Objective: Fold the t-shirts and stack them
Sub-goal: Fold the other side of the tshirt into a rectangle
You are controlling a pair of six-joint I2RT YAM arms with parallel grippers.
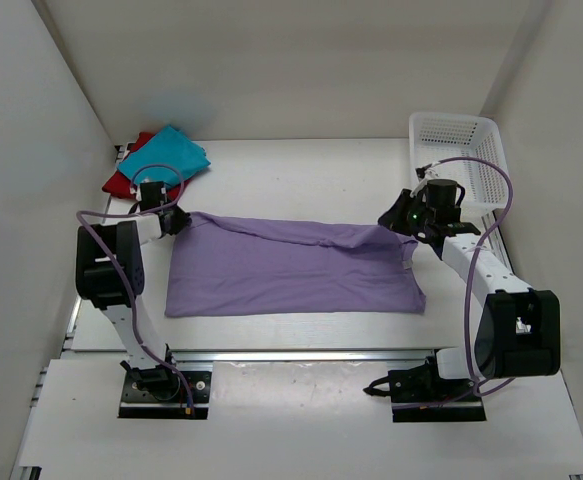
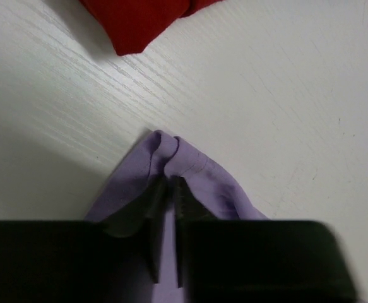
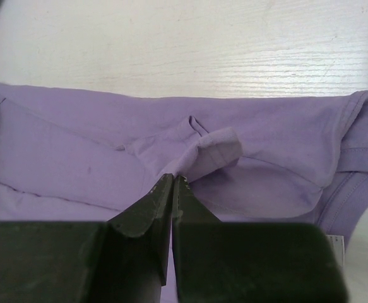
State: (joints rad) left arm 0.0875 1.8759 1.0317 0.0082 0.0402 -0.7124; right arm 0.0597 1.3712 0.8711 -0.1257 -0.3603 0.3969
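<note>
The lilac t-shirt (image 1: 291,270) lies spread across the middle of the table, folded lengthwise into a wide band. My left gripper (image 1: 174,222) sits at its far left corner, jaws nearly together on a bunched tip of the cloth (image 2: 190,167). My right gripper (image 1: 396,222) is at the far right corner, shut on a raised fold of the same shirt (image 3: 76,158). The teal t-shirt (image 1: 166,155) rests on the red t-shirt (image 1: 121,182) at the back left; a corner of the red t-shirt (image 2: 139,19) shows beyond the left gripper (image 2: 170,183).
A white mesh basket (image 1: 461,150) stands at the back right, just behind the right arm. White walls close in the table on the left, right and back. Bare tabletop (image 1: 301,175) lies behind the lilac shirt.
</note>
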